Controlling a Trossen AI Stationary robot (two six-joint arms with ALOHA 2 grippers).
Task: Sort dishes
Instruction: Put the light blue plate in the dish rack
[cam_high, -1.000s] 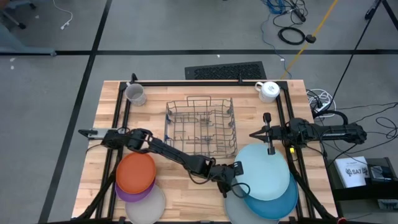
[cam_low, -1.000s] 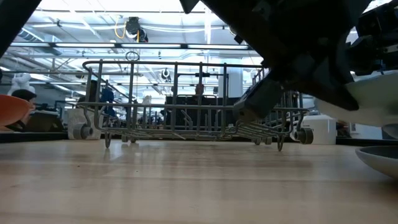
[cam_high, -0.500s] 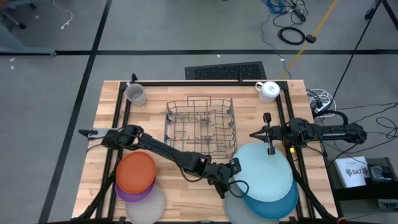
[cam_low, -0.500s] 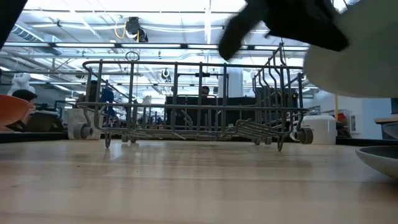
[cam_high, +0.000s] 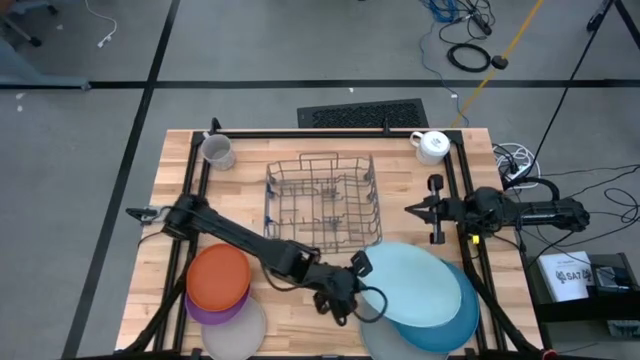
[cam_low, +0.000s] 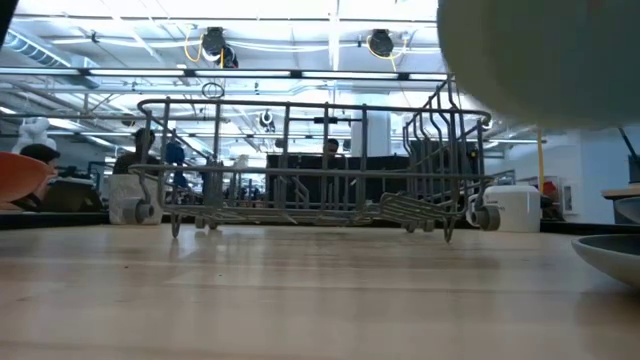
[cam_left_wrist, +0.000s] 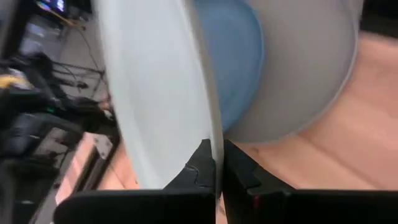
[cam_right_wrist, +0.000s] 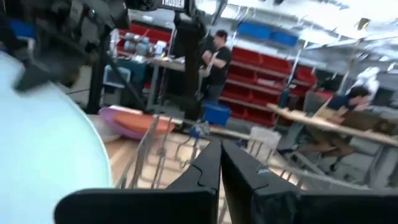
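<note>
From above, the left gripper (cam_high: 357, 270) reached across the wooden counter (cam_high: 290, 315) and pinched the rim of a large light blue plate (cam_high: 415, 283), held over the darker blue plate (cam_high: 455, 325) and the whitish-grey plate (cam_high: 385, 340) at the counter's front right. A wire dish rack (cam_high: 322, 203) stood just behind the left arm, mid-counter. At front left, an orange plate (cam_high: 218, 278) lay stacked on a purple plate (cam_high: 205, 312) and a second whitish-grey plate (cam_high: 240, 330). A grey mug (cam_high: 217, 151) and a white mug (cam_high: 432, 146) sat at the back corners. The right gripper (cam_high: 433, 209) waited beside the rack's right side.

At counter height, the lifted plate (cam_low: 540, 60) hid the upper right; the rack (cam_low: 320, 165) spanned the middle.

The left wrist camera showed its fingers (cam_left_wrist: 202, 165) clamping the plate's edge (cam_left_wrist: 155, 93).

The right wrist camera showed its fingers (cam_right_wrist: 205, 168) pressed together, with people in the room beyond.
</note>
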